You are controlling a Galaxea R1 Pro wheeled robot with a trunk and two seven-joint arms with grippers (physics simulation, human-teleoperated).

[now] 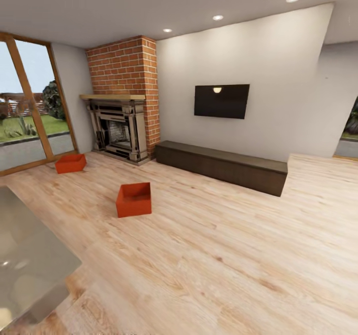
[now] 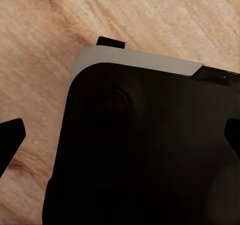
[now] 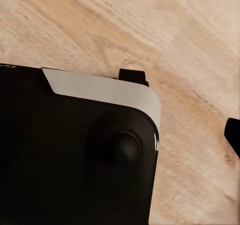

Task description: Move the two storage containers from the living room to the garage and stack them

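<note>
Two red-orange open-top storage containers rest on the light wood floor (image 1: pixel 223 255) of the living room. The nearer container (image 1: pixel 134 199) sits left of centre in the head view. The farther container (image 1: pixel 70 163) lies near the glass door, left of the fireplace. Both look empty and upright. In the left wrist view, my left gripper (image 2: pixel 120 140) hangs open over my dark base (image 2: pixel 140 150), with a dark fingertip (image 2: pixel 11 140) at each side edge. My right gripper (image 3: pixel 120 140) also looks open: one fingertip (image 3: pixel 233 135) shows far out, the other is lost against the black base (image 3: pixel 70 160).
A red brick fireplace (image 1: pixel 122 101) stands at the back left. A black wall TV (image 1: pixel 222 101) hangs above a long low dark cabinet (image 1: pixel 221 166). Tall glass doors (image 1: pixel 25 106) fill the left wall. A glossy grey surface (image 1: pixel 30 260) juts in at the lower left.
</note>
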